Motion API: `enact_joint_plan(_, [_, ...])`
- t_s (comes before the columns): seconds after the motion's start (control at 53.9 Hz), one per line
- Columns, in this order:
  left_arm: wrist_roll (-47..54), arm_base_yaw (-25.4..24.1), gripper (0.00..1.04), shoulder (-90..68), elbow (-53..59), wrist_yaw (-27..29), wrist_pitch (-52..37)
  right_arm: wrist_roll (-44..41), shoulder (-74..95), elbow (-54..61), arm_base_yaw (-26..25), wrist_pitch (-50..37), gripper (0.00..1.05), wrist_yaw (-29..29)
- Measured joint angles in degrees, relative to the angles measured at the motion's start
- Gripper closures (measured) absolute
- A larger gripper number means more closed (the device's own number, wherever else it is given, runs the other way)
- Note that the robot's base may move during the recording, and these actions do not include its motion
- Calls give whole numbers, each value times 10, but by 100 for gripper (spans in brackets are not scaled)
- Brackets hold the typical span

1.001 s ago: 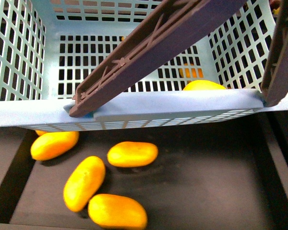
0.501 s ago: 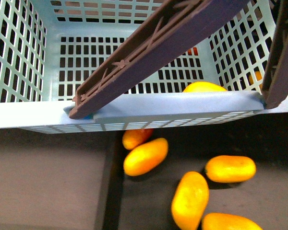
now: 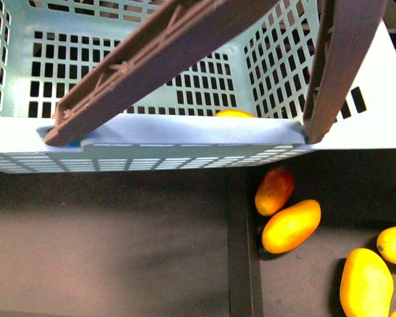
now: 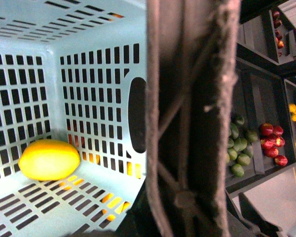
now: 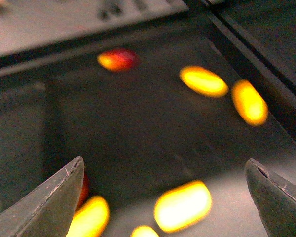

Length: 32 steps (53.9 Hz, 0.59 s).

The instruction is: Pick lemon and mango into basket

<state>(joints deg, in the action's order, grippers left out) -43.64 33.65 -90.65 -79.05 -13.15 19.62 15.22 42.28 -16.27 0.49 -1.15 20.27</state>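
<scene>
The pale teal basket (image 3: 152, 142) fills the upper front view, its brown handles (image 3: 152, 49) crossing in front. My left gripper (image 4: 180, 217) is shut on one handle (image 4: 187, 113), which hides most of the jaws. The lemon (image 4: 48, 159) lies on the basket floor near a corner; only its top (image 3: 234, 113) shows over the rim. Several yellow-orange mangoes lie in a dark bin below the basket, the nearest mango (image 3: 291, 226) beside a red-blushed one (image 3: 275, 189). My right gripper (image 5: 163, 170) hangs open above that bin, over a blurred mango (image 5: 182, 205).
A dark divider (image 3: 241, 244) separates the mango bin from a bare grey-brown bin (image 3: 105, 244) on the left. More mangoes (image 3: 366, 284) sit at the lower right. Beyond the handle, shelf bins hold green fruit (image 4: 239, 148) and red apples (image 4: 272, 143).
The front view has swung left: the mango bin slid from the lower left to the lower right. The basket shifted left in view, and the red-blushed mango has come into sight.
</scene>
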Motion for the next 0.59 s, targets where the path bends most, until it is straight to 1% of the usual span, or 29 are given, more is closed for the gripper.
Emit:
enact_joint_plan(0.037, [-2,1,101,0,0,-5,0,37,23,-20,-20,41,9,8])
enact_joint_plan(0.093, [-4,3,101,0,0,-8,0,66,51,-33,-54,55,9,1])
enact_joint_plan(0.167, [-5,3,101,0,0,-9,0,93,104,-53,-112,34,9,-37])
enact_joint_plan(0.222, [-8,4,101,0,0,-13,0,104,156,-76,-156,2,9,-63])
enact_joint_plan(0.315, [-7,8,101,0,0,-17,0,108,247,-116,-206,-38,9,-92])
enact_joint_plan(0.352, [-7,9,101,0,0,-19,0,110,307,-142,-224,-50,9,-105])
enact_joint_plan(0.482, [-12,10,101,0,0,-22,0,116,466,-202,-242,-64,9,-106])
enact_joint_plan(0.593, [-10,7,101,0,0,-6,0,150,649,-257,-230,-77,9,-148])
